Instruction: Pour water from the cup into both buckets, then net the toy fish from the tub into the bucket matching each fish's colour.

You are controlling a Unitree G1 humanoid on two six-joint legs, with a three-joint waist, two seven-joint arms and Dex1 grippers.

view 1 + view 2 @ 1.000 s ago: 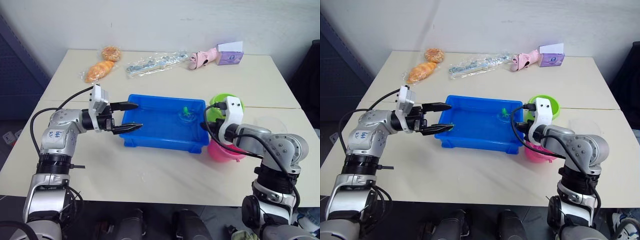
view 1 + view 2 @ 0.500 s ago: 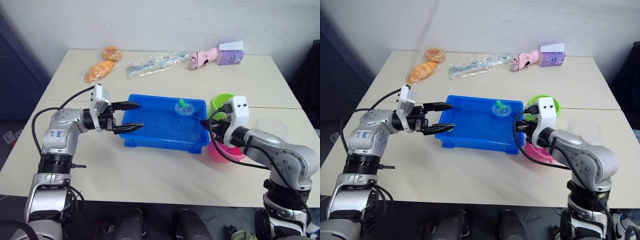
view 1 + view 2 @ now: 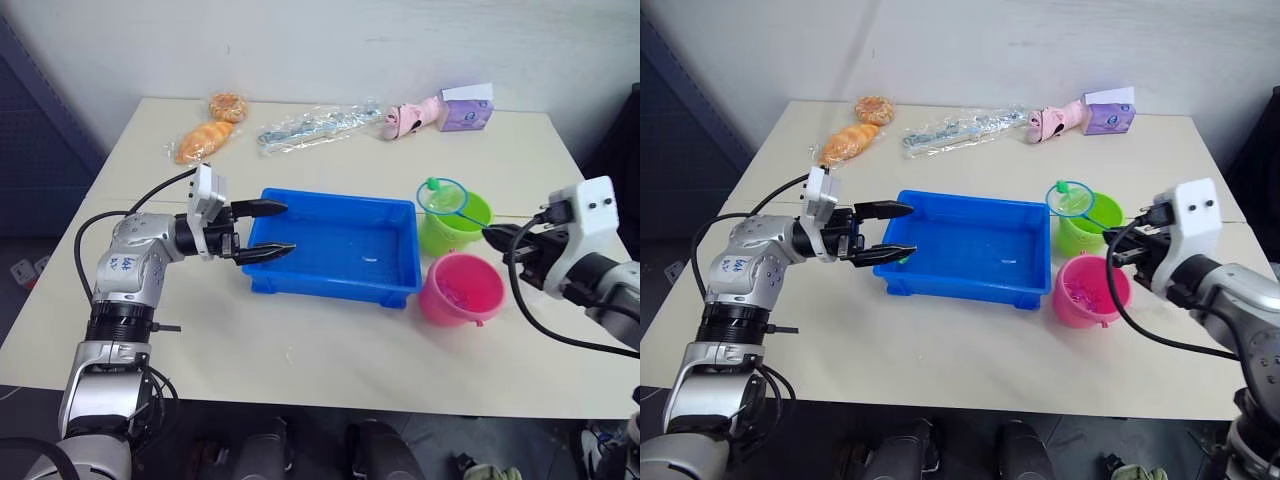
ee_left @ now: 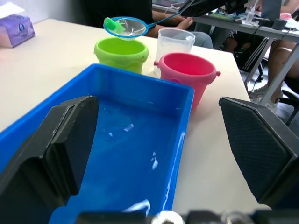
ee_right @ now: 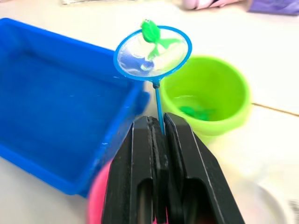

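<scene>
The blue tub (image 3: pixel 333 286) holds water in the middle of the table. My left gripper (image 3: pixel 286 228) is open, its fingers spread across the tub's left end. My right gripper (image 5: pixel 157 122) is shut on the thin handle of the net (image 3: pixel 443 196). The blue hoop carries a green toy fish (image 5: pixel 150 31) and hangs above the tub-side rim of the lime green bucket (image 3: pixel 458 225). Another green fish (image 5: pixel 194 112) lies inside that bucket. The pink bucket (image 3: pixel 460 288) stands just in front of it. The clear cup (image 4: pixel 174 43) stands to the right of the buckets.
Along the far edge of the table lie two wrapped breads (image 3: pixel 203 140), a clear plastic packet (image 3: pixel 310 127), a pink toy (image 3: pixel 410 115) and a purple tissue box (image 3: pixel 468 108). People sit at another table (image 4: pixel 280 46) beyond the buckets.
My right arm has lifted the net with the green fish out of the tub and swung it right, over the green bucket. The left gripper has stayed at the tub's left end.
</scene>
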